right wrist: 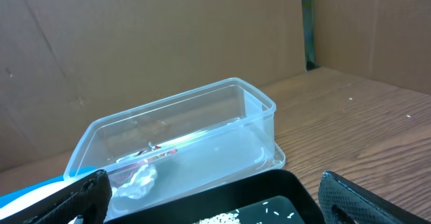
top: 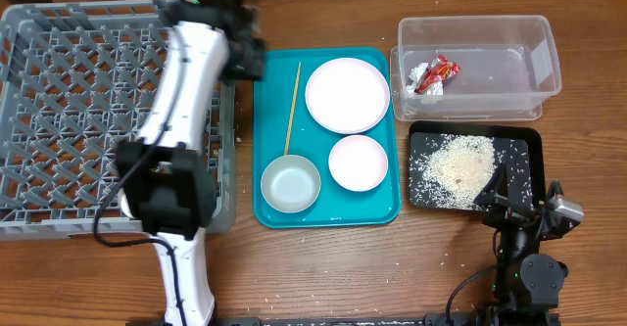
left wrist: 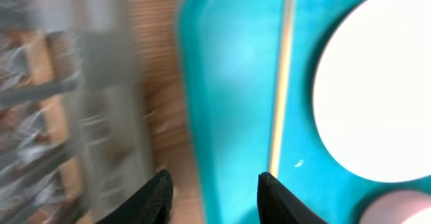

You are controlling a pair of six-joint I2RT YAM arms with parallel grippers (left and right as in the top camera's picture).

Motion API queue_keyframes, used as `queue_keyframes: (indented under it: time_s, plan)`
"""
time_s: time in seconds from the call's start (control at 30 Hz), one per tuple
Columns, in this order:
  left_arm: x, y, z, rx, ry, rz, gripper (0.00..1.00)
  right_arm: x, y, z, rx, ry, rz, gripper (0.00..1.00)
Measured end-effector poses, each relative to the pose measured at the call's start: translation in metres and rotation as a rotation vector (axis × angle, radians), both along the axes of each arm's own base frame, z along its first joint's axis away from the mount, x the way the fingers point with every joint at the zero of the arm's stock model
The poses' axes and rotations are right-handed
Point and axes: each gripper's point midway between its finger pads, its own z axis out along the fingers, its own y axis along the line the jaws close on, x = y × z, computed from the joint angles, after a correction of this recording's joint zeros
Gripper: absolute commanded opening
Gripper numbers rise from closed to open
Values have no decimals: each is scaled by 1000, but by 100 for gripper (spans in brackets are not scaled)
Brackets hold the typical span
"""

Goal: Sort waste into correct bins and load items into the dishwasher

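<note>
Over the wooden counter [top: 588, 169], the left end effector [left wrist: 212, 197] hangs open and empty beside the chopstick [left wrist: 281, 83] on the teal tray [left wrist: 229, 83], seemingly to grab it, while the right end effector [right wrist: 215, 194] gapes wide, idle.

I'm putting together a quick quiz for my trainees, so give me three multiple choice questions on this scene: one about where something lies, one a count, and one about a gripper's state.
1. Where on the teal tray does the chopstick lie?
A) left of the large white plate
B) right of it
C) on top of it

2. How many round dishes sit on the tray?
A) two
B) three
C) four

3. What state is the left gripper in?
A) open, holding nothing
B) shut on the chopstick
C) shut on nothing

Answers:
1 A: the overhead view shows the stick beside the plate, on its left.
2 B: the large plate, a small plate and a bowl.
3 A: its wrist view shows the fingertips apart with nothing gripped between them.
</note>
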Motion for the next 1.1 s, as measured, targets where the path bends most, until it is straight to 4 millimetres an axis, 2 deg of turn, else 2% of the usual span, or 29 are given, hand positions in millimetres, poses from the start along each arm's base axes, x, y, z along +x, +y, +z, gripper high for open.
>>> queue_keyframes:
  time_s: [0.1, 0.2, 0.37, 0.63, 0.8, 0.93, 1.0, 1.1]
  plan:
    - [-2, -30, -28, 24, -10, -48, 47, 0, 0, 0, 0, 0, 0, 100]
    - [-12, -49, -59, 48, 0, -82, 43, 0, 0, 0, 0, 0, 0, 100]
    - [-18, -49, -91, 49, 10, -68, 38, 0, 0, 0, 0, 0, 0, 100]
    - [-39, -45, -124, 46, 70, -67, 31, 0, 0, 0, 0, 0, 0, 100]
    - [-42, -50, -124, 14, 84, -72, 37, 0, 0, 0, 0, 0, 1, 100]
    - [-57, -47, -120, 19, 156, -66, 35, 0, 0, 0, 0, 0, 0, 100]
    - [-57, -48, -110, 15, 169, -65, 36, 0, 0, 0, 0, 0, 1, 100]
    - [-40, -58, -85, -25, 116, -65, 40, 0, 0, 0, 0, 0, 0, 100]
